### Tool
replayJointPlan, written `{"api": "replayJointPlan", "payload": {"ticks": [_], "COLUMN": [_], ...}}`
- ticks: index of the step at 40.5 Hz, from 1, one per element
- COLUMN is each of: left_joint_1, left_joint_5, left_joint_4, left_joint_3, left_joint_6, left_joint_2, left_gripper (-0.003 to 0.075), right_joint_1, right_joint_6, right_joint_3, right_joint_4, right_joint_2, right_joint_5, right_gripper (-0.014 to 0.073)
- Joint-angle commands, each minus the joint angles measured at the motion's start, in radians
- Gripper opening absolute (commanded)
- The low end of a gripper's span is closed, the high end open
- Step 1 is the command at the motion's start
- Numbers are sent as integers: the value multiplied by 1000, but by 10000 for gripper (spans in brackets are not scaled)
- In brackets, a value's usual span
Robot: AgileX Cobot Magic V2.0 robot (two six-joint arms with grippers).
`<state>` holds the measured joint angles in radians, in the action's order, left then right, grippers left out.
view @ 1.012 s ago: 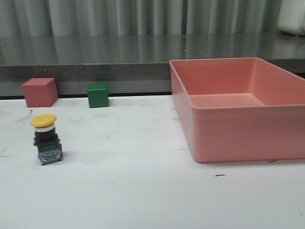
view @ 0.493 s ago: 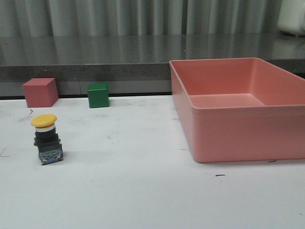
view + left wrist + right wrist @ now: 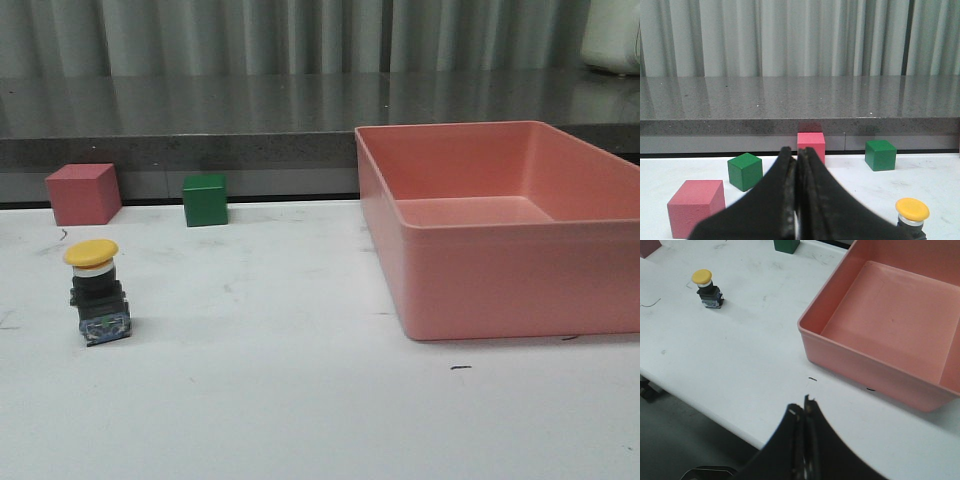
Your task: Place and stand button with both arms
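On the big white worktop (image 3: pixel 300 400), left of the wide pink plastic bin (image 3: pixel 500 270), the small yellow-capped black push-button (image 3: pixel 96 292) stands upright, nearer the left arm's empty closed fingers (image 3: pixel 796 200) than the right's closed fingers (image 3: pixel 802 440).

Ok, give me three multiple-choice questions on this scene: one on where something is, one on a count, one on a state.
1. Where is the push-button in the front view?
A. Inside the pink bin
B. On the table, left of the pink bin
C. On top of the green cube

2. How many green cubes does the left wrist view show?
A. Two
B. One
C. None

3. How is the push-button posed?
A. Lying on its side
B. Upside down
C. Upright, yellow cap on top

Answers: 1 B, it sits on the white tabletop well left of the bin. 2 A, one green cube and another. 3 C, the cap is uppermost, the base on the table.
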<state>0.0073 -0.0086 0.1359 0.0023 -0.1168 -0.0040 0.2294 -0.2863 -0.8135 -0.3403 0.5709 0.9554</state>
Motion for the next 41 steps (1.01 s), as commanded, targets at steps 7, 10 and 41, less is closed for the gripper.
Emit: {"api": "replayJointPlan", "payload": {"ticks": [7,10,41], "left_joint_1": [-8,-8,-8], "left_joint_5": [-81,-81,-54], "left_joint_4": [-15,-15,-169], "left_joint_3": [8,8,8], "left_joint_6": [-4,-4,126], "left_joint_2": [-23,-23,-23], "left_gripper": [-20,-20,-20], "right_joint_1": [-7,-7,-7], "right_joint_6": [-5,-5,-5], "right_joint_3": [-24,-24,-24], "right_joint_4": [-27,-27,-27], "right_joint_2": [1,1,1], "right_joint_5": [-67,-67,-67], "right_gripper": [-69,-69,-69]}}
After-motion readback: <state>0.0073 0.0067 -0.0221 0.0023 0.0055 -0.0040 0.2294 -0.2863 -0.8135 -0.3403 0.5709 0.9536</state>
